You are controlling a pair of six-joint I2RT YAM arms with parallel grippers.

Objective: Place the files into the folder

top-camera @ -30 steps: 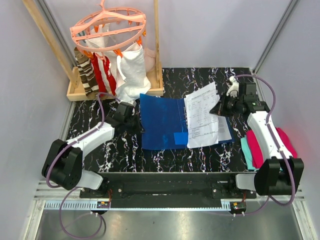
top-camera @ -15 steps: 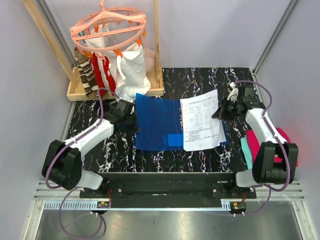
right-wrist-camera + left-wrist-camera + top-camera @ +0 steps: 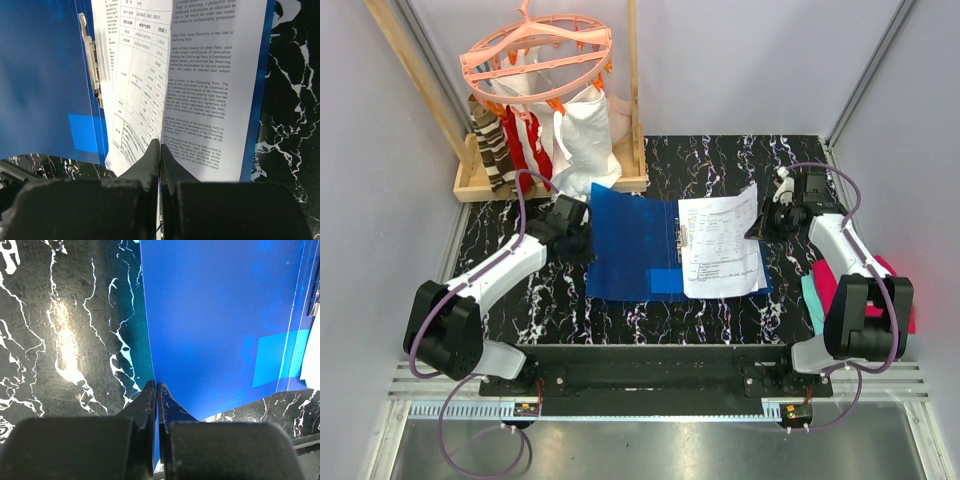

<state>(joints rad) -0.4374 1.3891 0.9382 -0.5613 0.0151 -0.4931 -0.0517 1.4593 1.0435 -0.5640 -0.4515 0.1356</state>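
Near edge of the table first, black marble with white veins. Just past it, lying open and flat across the middle: the folder, blue, spread wide left to right. Lighter blue patch on its near part, close to the fold.

Over to the left side now. Left gripper clamped hard on the folder's left edge. From the left wrist, plain as day: jaws pressed together with only the thin blue cover between them, marble off to the left, blue sheet stretching away ahead.

Swinging across to the right. Right gripper pinched tight on the right edge of the files. Lying on the folder's right half, printed side up, dense text and tables showing. At least two sheets, slightly fanned, one peeking out from under the other. Left edge of the sheets just beside the clip, a slim metal bar running along the fold. A strip of blue showing past the sheets on the right.

Out at the table's right edge, beside the right arm: magenta cloth, folded, with a teal cloth beside it.

Far left corner to finish: wooden rack, pink hanger up top, striped cloth and white bag dangling beneath.
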